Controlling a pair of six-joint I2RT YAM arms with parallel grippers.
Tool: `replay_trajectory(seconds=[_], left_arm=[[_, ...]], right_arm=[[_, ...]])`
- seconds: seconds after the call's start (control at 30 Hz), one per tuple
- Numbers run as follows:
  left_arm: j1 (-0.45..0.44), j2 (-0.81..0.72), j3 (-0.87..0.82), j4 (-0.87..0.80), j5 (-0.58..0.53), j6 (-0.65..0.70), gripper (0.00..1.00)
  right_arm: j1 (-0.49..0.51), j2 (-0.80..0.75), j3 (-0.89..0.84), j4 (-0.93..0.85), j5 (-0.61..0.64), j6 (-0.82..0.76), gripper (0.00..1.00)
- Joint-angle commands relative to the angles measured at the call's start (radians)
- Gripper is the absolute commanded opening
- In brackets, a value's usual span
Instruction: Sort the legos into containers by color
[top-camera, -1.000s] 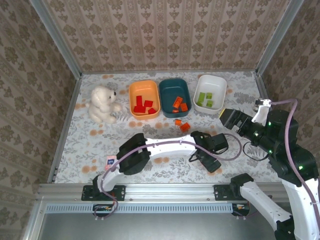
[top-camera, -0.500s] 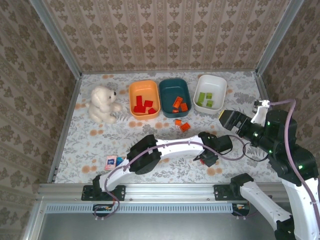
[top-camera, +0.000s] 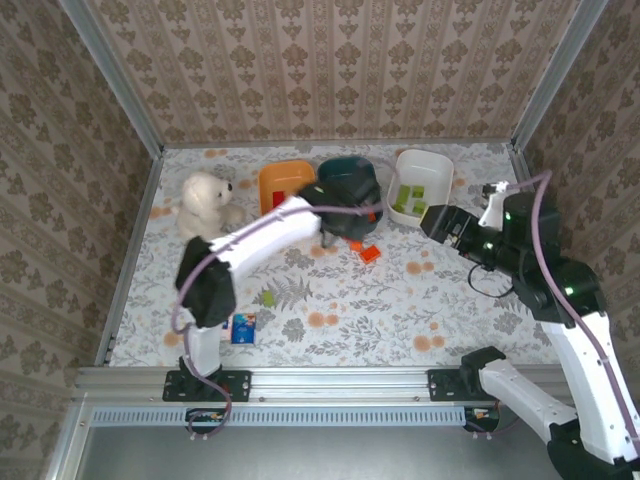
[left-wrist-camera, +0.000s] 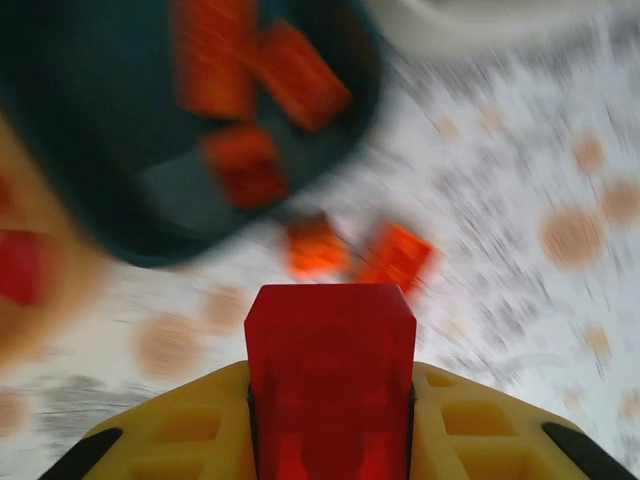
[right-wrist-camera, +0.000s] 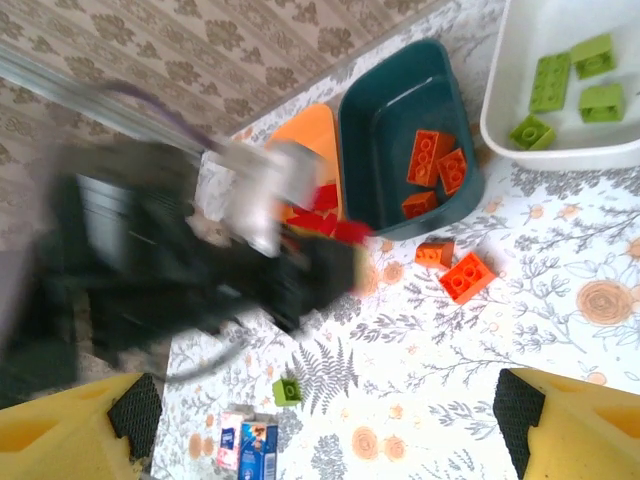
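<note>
Left gripper (left-wrist-camera: 330, 445): jaws clamped on a red brick (left-wrist-camera: 330, 350), held above the table (right-wrist-camera: 560, 330) by the teal bowl's (left-wrist-camera: 90, 150) near rim. Orange bricks (right-wrist-camera: 468, 276), two, lie on the table just beside that bowl. Right gripper (top-camera: 441, 222): jaws spread wide, holding nothing. Green bricks (right-wrist-camera: 551, 82) sit in the white bowl (right-wrist-camera: 500, 110).

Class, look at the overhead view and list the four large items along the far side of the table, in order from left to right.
white stuffed bear → orange bowl → dark teal bowl → white bowl
</note>
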Motion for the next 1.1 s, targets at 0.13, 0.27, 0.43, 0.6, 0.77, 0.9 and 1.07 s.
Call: replay_trajectory(seconds=[0.13, 0.27, 0.43, 0.6, 0.77, 0.9, 1.07], left_arm=[[0.242, -0.019, -0.053, 0.109, 0.112, -0.029, 0.28], [0.334, 0.085, 0.024, 0.159, 0.159, -0.030, 0.28], [0.394, 0.235, 0.150, 0.155, 0.178, -0.044, 0.27], [0.450, 0.332, 0.207, 0.166, 0.219, -0.099, 0.27], [0.473, 0.428, 0.290, 0.145, 0.268, -0.114, 0.28], [0.487, 0.467, 0.313, 0.147, 0.301, -0.131, 0.29], [0.498, 0.501, 0.327, 0.157, 0.343, -0.146, 0.32]], right_arm=[[0.014, 0.218, 0.015, 0.099, -0.160, 0.020, 0.89], [0.060, 0.355, 0.079, 0.098, -0.189, 0.006, 0.88], [0.123, 0.464, 0.129, 0.142, -0.200, 0.019, 0.88], [0.155, 0.499, 0.142, 0.147, -0.198, 0.022, 0.88], [0.154, 0.507, 0.135, 0.132, -0.195, 0.006, 0.88], [0.154, 0.519, 0.138, 0.138, -0.198, 0.007, 0.88], [0.153, 0.523, 0.146, 0.136, -0.201, 0.002, 0.88]])
